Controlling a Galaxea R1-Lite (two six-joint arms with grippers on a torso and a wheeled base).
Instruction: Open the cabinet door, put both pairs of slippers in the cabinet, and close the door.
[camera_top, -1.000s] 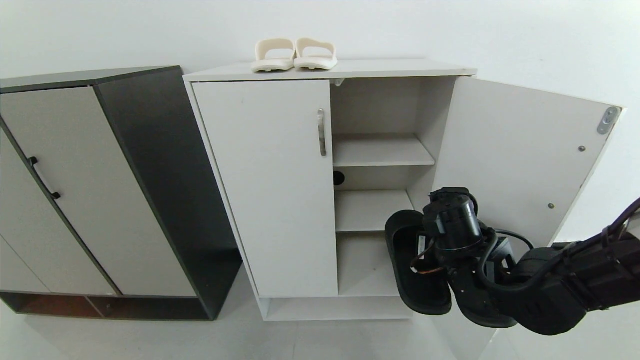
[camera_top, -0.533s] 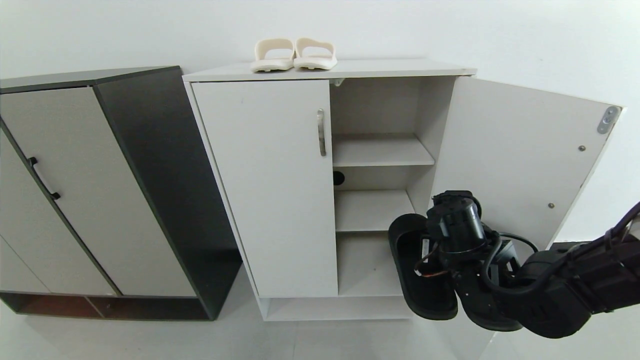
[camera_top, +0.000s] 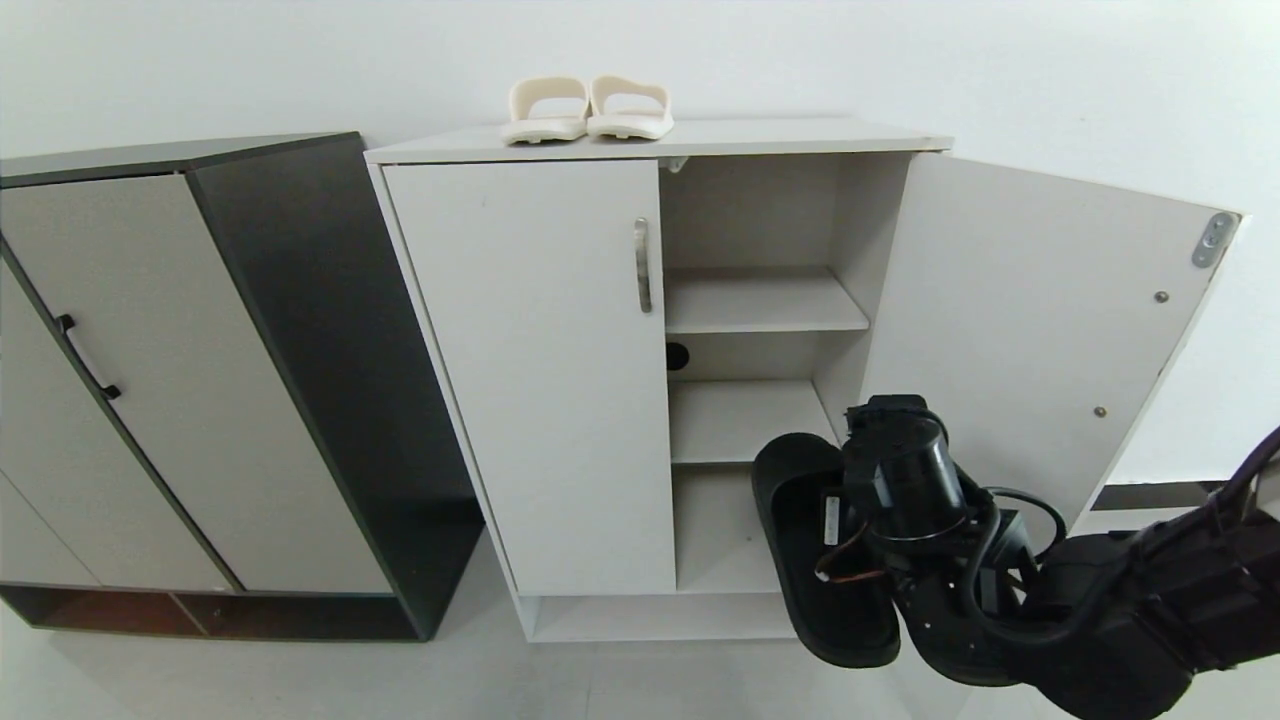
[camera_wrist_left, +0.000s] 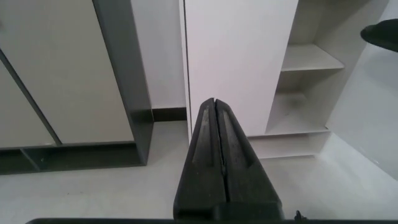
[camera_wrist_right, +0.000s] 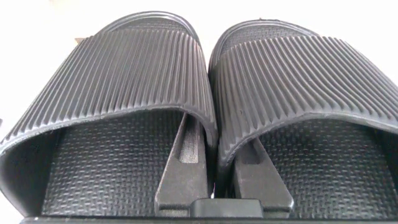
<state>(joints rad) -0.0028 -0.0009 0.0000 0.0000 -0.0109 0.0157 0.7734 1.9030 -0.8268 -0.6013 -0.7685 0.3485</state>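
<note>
Black slippers (camera_top: 825, 550), a ribbed-strap pair held side by side, hang before the lowest compartment (camera_top: 725, 535) of the white cabinet (camera_top: 800, 135), near the foot of its open right door (camera_top: 1030, 320). The right gripper (camera_wrist_right: 221, 171) pinches them: one finger lies under each strap, and the two adjoining inner walls are clamped between them. The upper shelf (camera_top: 760, 300) and middle shelf (camera_top: 740, 420) show through the open half. The left door (camera_top: 530, 370) is shut, its metal handle (camera_top: 643, 265) upright at the inner edge. Cream slippers (camera_top: 588, 108) rest together on the cabinet top. A dark cabinet (camera_top: 300, 350) stands just beside, on the left. The left gripper (camera_wrist_left: 216, 143), fingers pressed together, hangs above the floor (camera_wrist_left: 93, 193), pointing towards both cabinets.
</note>
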